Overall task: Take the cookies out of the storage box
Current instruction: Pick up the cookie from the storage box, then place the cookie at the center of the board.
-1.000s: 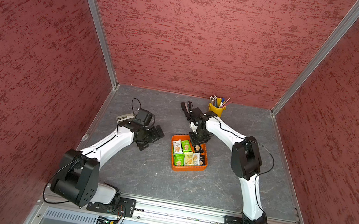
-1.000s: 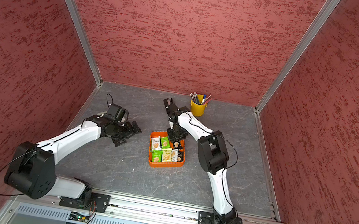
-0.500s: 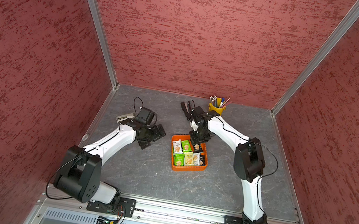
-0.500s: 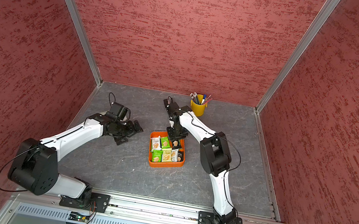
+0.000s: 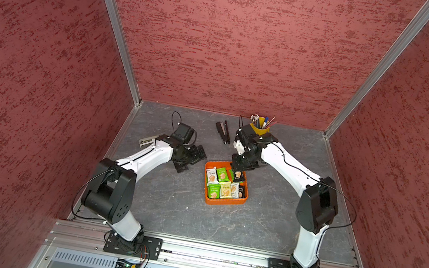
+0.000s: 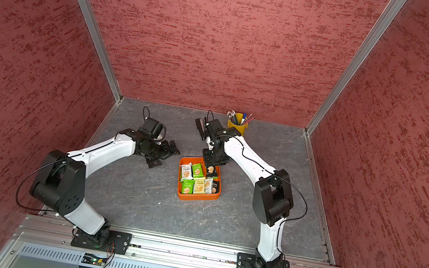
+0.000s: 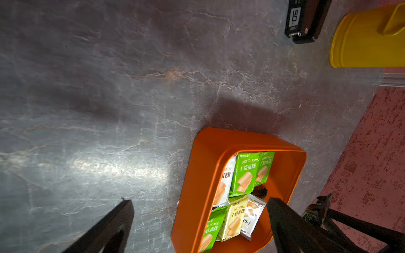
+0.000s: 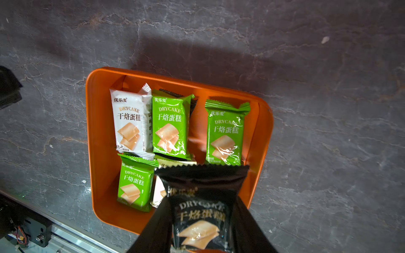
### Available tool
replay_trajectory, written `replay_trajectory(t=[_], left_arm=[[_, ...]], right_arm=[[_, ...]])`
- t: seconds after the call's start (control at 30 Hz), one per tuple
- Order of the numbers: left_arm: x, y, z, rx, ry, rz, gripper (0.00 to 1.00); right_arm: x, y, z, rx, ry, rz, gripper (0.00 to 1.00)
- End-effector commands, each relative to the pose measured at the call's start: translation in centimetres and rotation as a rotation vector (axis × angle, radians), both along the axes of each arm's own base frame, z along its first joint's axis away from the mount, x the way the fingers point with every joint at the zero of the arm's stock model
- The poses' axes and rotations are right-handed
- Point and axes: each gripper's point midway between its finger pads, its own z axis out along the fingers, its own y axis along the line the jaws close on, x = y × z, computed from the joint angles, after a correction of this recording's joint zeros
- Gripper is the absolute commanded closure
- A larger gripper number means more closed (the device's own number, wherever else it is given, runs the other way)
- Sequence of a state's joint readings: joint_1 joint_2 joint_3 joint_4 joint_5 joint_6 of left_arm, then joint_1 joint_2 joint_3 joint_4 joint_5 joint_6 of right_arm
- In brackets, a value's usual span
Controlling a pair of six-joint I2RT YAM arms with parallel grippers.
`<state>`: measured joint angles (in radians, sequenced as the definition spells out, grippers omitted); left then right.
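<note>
We see the cookies (image 8: pixel 168 124), green, white and pale yellow packets, lying in the orange storage box (image 5: pixel 224 201). Our right pincer (image 8: pixel 201 221) grips a black packet (image 8: pixel 201 186) over it; the left pincer (image 7: pixel 199 202), wide open, has edged closer.

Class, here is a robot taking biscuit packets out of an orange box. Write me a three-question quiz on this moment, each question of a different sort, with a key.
1. True or false: the left claw grips a packet.
2. Which colour is the packet pinched in the right claw over the storage box? A green, B black, C white.
3. Fill in: the right wrist view shows ___ green packets lying in the box.
Key: 1 false, it stands open and empty; 2 B; 3 three.
</note>
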<state>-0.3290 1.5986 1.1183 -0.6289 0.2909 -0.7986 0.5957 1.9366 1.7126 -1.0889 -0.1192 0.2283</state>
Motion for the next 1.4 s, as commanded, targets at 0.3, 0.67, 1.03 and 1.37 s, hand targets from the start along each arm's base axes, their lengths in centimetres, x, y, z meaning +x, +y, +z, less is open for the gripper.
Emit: replay_trajectory(t=[0.3,0.67,1.03,1.37], left_arm=[[-0.9,-1.5,0.3,0.033,0.001,-0.064,0.0],[-1.5,-1.0,0.3,0.048,0.005,-0.021,0.0],[-2.2,-0.9,-0.2,0.055,0.016,0.005,0.0],[-2.2,-1.6,0.3,0.091,0.016,-0.029,0.0]], right_arm=[[4.8,-8.1,-1.8,-0.124,-0.041,-0.131,0.62],[9.9,-12.1,-6.5,-0.171,-0.002,-0.243,0.61],[11.7,-11.9,-8.9,-0.171,0.021,-0.259,0.59],[11.6,-11.8,-8.2,-0.157,0.014,-0.251,0.5]])
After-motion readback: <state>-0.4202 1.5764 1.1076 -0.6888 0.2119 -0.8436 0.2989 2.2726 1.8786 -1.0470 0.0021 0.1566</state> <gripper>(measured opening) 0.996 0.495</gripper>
